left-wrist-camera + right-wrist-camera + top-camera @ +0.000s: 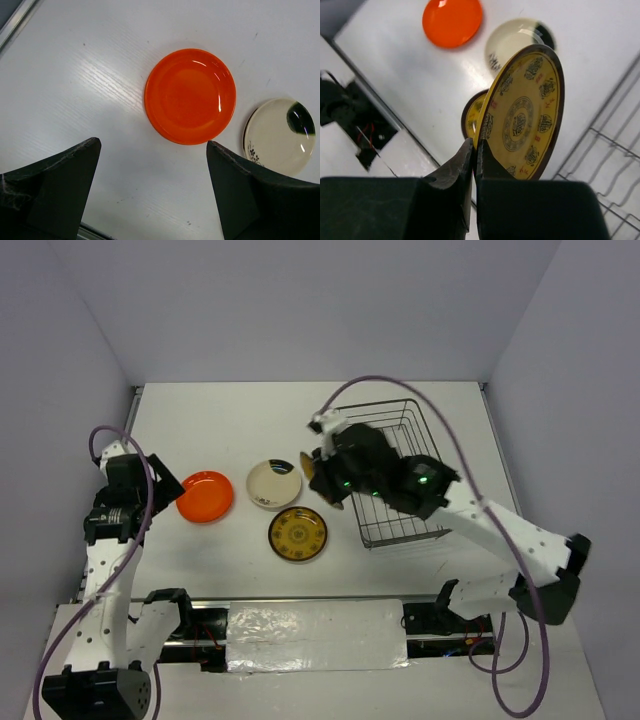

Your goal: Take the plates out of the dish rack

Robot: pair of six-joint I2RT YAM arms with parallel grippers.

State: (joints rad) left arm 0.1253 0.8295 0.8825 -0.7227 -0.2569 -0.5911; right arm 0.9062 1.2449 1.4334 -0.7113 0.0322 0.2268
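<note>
My right gripper (pixel 475 145) is shut on the rim of an olive-yellow patterned plate (pixel 527 112), held on edge in the air just left of the grey wire dish rack (pixel 398 472). In the top view this plate (pixel 320 480) is mostly hidden by the arm. Three plates lie flat on the table: an orange plate (pixel 205 496), a cream plate with a dark patch (pixel 274 483) and a second olive-yellow plate (pixel 297 534). My left gripper (pixel 152 150) is open and empty above the table, just left of the orange plate (pixel 190 95).
The rack's barred bottom (pixel 615 165) shows at the right of the right wrist view, with no plate visible in that part. The table's near edge with cables and a foil-covered strip (pixel 315 635) lies between the arm bases. Walls close in the sides.
</note>
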